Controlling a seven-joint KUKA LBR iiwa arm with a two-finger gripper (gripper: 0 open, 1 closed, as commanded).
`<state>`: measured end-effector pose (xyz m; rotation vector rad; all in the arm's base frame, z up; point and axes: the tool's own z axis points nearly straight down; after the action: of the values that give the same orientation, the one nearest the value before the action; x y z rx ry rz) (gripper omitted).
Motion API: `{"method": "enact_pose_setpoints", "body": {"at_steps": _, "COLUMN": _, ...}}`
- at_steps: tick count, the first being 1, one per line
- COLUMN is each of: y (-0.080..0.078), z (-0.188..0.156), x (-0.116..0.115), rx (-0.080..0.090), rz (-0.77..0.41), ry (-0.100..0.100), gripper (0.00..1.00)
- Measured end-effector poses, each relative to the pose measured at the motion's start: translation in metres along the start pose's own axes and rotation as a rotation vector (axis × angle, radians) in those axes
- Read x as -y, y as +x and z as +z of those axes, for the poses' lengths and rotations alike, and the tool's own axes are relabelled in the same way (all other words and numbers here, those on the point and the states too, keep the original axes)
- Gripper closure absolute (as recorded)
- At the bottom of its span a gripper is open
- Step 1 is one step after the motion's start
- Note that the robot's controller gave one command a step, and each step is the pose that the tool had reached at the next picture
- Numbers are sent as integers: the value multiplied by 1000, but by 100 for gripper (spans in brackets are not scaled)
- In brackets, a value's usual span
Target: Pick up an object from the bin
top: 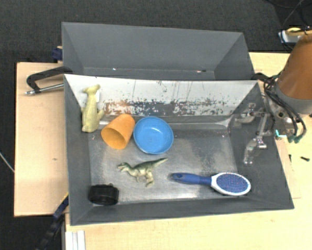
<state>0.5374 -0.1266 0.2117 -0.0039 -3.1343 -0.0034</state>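
- The hand is hanging low at the right side of the grey bin, close to the right wall. Whether it is open or closed I cannot tell, and nothing from the bin is showing in its grip.
- The thing lying nearest to it is a brush with a blue handle and a round white-rimmed head. It is lying flat on the bin floor near the front wall, with the head toward the hand and the handle pointing left.
- The brush is looking like light, stiff plastic, so it is probably going to lift easily without bending.
- The thin handle is looking like the better place to take hold. The head is wide and rounded, and the bristle face is likely giving a poor, slippery seat.
- Taken far out on the handle, the head may be tipping the brush downward, so a hold close to the neck is seeming safer.
- The other things are lying well apart to the left:
  - a green toy dinosaur, thin-limbed and awkward to pinch;
  - a blue bowl, touching an orange cup that is lying on its side;
  - a pale yellow toy animal, leaning in the back left corner;
  - a black round cap at the front left.
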Motion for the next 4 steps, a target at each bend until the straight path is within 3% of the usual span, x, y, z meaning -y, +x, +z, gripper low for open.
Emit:
{"method": "enact_pose_setpoints", "body": {"at_steps": 1, "y": 34, "z": 116, "x": 7, "rx": 11, "rz": 47, "ry": 1, "gripper": 0}}
{"method": "enact_pose_setpoints", "body": {"at_steps": 2, "y": 32, "z": 121, "x": -3, "rx": 25, "rz": -60, "ry": 7, "gripper": 0}}
{"method": "enact_pose_setpoints", "body": {"at_steps": 3, "y": 37, "z": 119, "x": -3, "rx": -4, "rz": -63, "ry": 3, "gripper": 100}}
{"method": "enact_pose_setpoints", "body": {"at_steps": 4, "y": 33, "z": 9, "x": -2, "rx": 22, "rz": -58, "ry": 6, "gripper": 100}}
